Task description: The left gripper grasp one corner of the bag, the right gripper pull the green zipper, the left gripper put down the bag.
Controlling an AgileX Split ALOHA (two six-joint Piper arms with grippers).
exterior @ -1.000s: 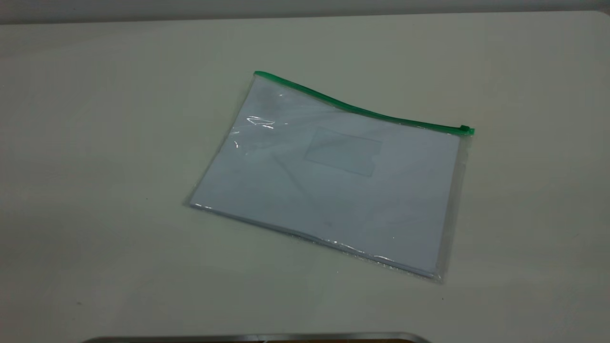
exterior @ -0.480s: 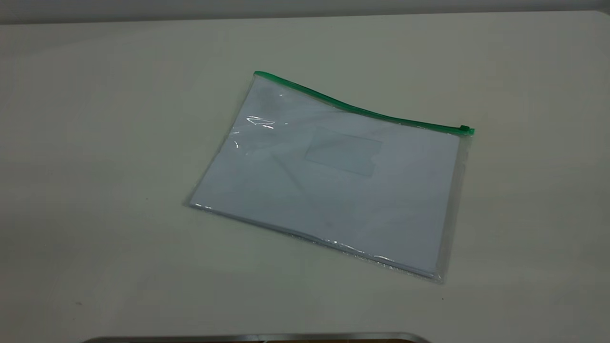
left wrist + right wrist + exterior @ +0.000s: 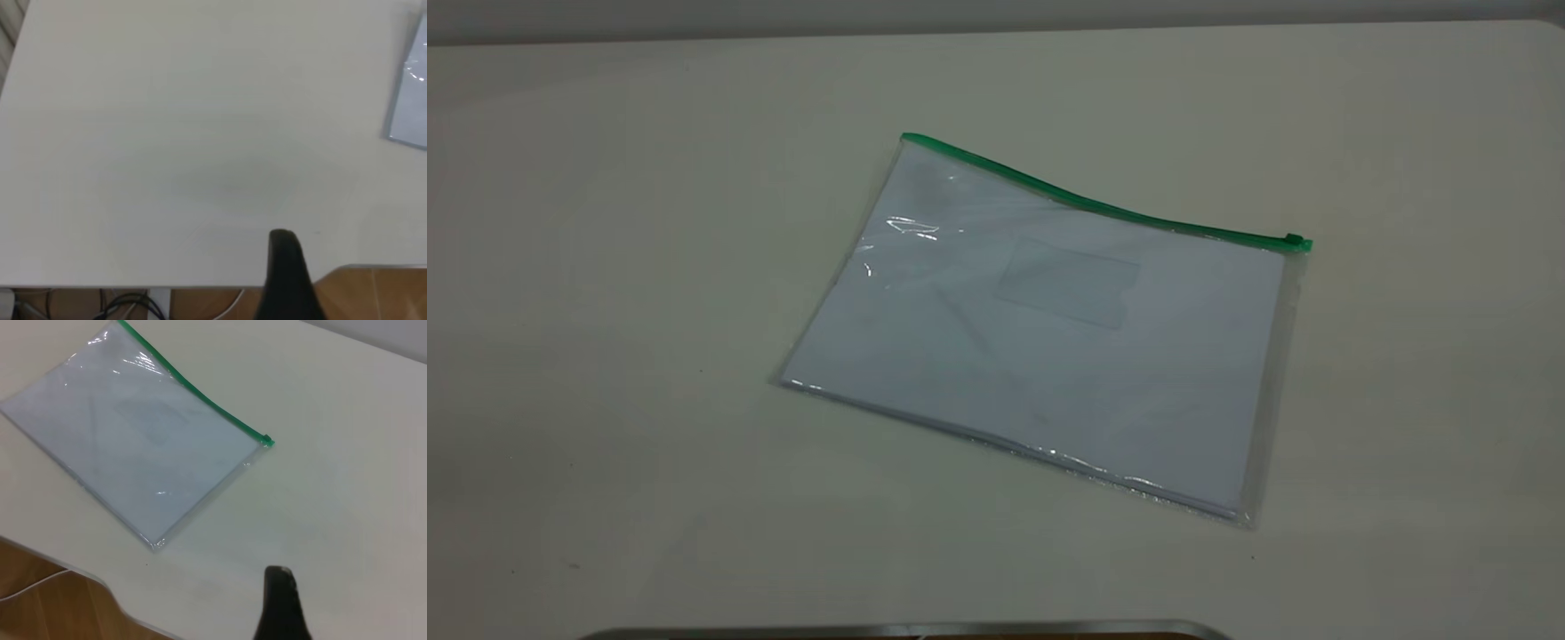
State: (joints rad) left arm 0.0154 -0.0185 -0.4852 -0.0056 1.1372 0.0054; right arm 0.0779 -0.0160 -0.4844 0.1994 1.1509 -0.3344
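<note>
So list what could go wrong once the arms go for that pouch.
Judging from how things lie:
1. The bag lies flat on the table, so the left gripper may slide over a corner instead of pinching it.
2. The slider tab on the green zipper is small and sits at the far corner; the right gripper could miss it.
3. The zipper strip bows, so the slider may snag.

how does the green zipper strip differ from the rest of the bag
The green zipper is a narrow, opaque bright green band along one long edge; the bag is a wide clear sheet showing white paper inside. The zipper bows in a gentle curve, while the bag's near edge runs straight. Both lie on the table, untouched.
</note>
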